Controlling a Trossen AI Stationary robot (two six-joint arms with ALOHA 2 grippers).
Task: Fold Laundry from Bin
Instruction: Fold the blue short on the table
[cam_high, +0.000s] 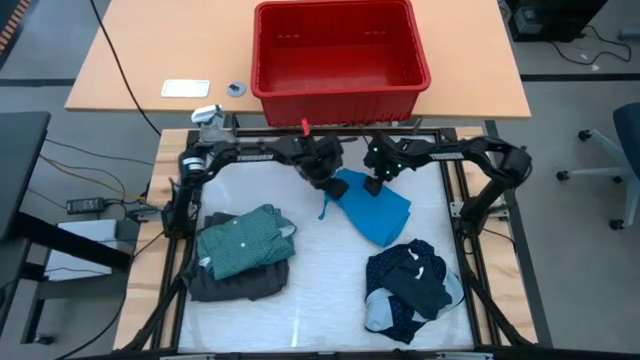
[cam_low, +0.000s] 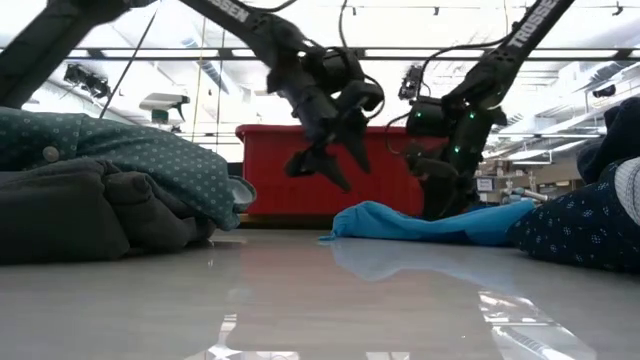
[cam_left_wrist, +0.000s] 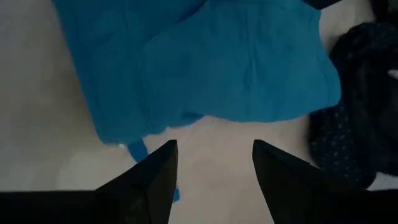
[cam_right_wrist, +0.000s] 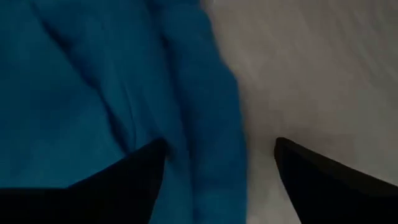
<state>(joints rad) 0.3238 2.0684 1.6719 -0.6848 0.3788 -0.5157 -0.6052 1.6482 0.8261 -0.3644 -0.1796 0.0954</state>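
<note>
I have both end effectors empty above the bright blue soft garment (cam_high: 375, 212), which lies flat on the white tabletop (cam_high: 320, 300) just right of the frame's centre. The left end effector (cam_high: 327, 186) hangs spread-fingered over its upper-left edge, and the right end effector (cam_high: 378, 183) is wide open over its top edge. The big red plastic bin (cam_high: 340, 55) sits upper centre. My worry: pinching one layer only, so the fold drags open, or sweeping the cloth into the navy dotted heap (cam_high: 412, 285) at lower right.
</note>
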